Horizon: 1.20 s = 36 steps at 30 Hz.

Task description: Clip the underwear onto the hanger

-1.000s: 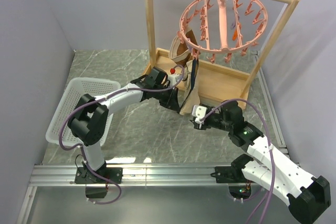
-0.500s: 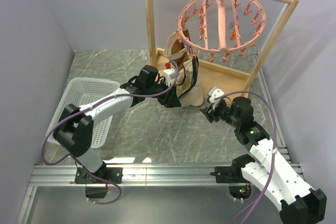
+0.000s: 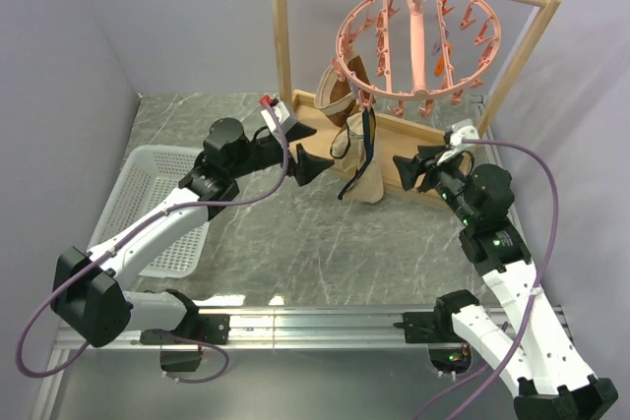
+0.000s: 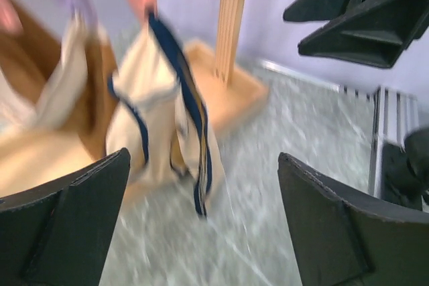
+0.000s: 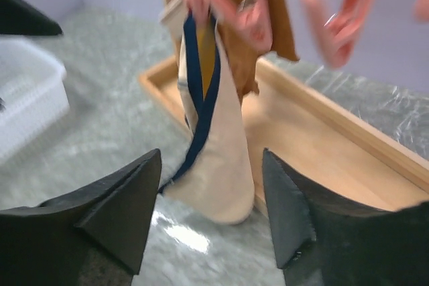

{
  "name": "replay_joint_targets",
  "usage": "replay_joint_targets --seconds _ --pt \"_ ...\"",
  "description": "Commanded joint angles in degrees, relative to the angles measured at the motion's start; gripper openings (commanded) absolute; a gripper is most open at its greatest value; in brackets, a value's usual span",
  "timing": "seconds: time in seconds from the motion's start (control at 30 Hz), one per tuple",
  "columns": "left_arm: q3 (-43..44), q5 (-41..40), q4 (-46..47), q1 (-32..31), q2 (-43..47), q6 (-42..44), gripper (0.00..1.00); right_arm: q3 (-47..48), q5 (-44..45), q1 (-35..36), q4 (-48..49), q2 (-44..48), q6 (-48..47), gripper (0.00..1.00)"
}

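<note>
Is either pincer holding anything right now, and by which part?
Nothing is held. The left pincer and right pincer both stand open, clear of the underwear, which hangs from a clip on the hanger.

No legible text, labels or numbers, none on the hanger [image 3: 418,41], none on the underwear [image 3: 362,179].

A grey marbled tabletop [image 3: 295,253] carries a white plastic basket [image 3: 148,172] at nine o'clock and a wooden rack [image 3: 283,36] at one o'clock. The rack's uprights rise from a shallow wooden tray base [image 3: 389,137]. A brown garment [image 3: 345,93] with a pale band hangs within the frame. A metal rail [image 3: 315,322] runs along six o'clock.
</note>
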<state>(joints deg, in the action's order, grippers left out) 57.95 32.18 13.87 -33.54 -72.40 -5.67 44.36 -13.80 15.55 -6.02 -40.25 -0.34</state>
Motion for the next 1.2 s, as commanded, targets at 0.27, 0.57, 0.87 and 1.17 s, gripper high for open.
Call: replay_joint_targets --seconds 0.27,0.57,0.87,1.17 --pt "5.8 -12.7 27.5 -11.3 -11.7 0.7 0.97 16.3 0.0 -5.2 -5.6 -5.5 12.5 0.69" --pt "15.3 -22.4 47.5 -19.6 -29.8 1.3 0.86 31.1 -5.9 -13.0 -14.8 -14.6 16.7 0.59" --pt "30.3 -34.5 53.8 -24.6 -45.7 8.7 0.78 35.0 -11.4 -15.9 -20.4 -16.6 14.6 0.54" --pt "36.4 -40.1 51.5 -24.6 -50.1 9.9 0.65 35.9 -19.1 -19.9 -22.3 -16.8 12.8 0.57"
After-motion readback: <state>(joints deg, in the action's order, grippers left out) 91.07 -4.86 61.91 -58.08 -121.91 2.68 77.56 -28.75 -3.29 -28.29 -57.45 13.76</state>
